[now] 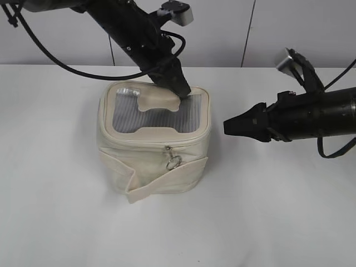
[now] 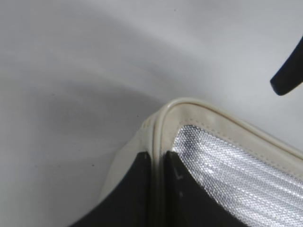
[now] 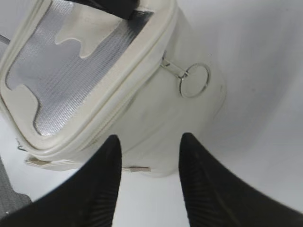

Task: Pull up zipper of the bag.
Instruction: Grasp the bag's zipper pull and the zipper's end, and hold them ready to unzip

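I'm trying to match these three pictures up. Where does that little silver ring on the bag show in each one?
Exterior view: the ring hangs low on the bag's front, just below the rim.
Left wrist view: not in it; only a rim corner and mesh show.
Right wrist view: the ring is upper right, hanging off the rim, above the open right gripper.
Shared landmark: the grey mesh top.

White table [image 1: 67, 222] fills most of ext view, matte, plain. Soft shadows on it, light diffuse from above. Behind table: pale grey wall [image 1: 311, 28], panelled, two thin dark vertical seams [image 1: 248, 25]. Table edge meets wall in straight horiz line. Wrist views: same white surface [image 2: 71, 71], grey shading. No window or floor visible.
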Controlling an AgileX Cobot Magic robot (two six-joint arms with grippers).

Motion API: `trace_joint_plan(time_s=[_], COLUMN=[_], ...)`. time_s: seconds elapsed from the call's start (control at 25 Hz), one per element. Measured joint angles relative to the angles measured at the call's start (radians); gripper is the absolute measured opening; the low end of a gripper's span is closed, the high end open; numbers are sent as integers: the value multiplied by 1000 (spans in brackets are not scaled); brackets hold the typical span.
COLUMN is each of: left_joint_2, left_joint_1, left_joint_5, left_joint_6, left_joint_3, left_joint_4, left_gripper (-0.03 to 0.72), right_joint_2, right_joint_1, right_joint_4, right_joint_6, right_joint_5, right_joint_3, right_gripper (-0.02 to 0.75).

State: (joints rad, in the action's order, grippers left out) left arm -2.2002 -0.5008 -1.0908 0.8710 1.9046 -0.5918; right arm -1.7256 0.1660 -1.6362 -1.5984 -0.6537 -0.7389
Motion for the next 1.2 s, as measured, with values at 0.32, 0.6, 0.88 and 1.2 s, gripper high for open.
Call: trace_joint_plan(time_s=[0.32,0.6,0.88,1.2], left_joint_2=[0,0,0,0], left_joint_1=[0,0,0,3], left_joint_5=[1,-1,-1,-1], left_joint_6=[0,0,0,-1], left_joint_3=[0,0,0,0], left_joint_4=[-1,-1,-1,7], left_gripper=[48,48,44,43], right_joint_2=[-68,-177,-219,-62], right_joint_1=[144,160,161,161], right_joint_4=[0,1,-26,-46], right_joint_6=[-69,-72,-74,-73], right_joint_5=[209,252,228,253], right_joint_3=[-65,-180,-224,-34], right_gripper=[328,328,13,8])
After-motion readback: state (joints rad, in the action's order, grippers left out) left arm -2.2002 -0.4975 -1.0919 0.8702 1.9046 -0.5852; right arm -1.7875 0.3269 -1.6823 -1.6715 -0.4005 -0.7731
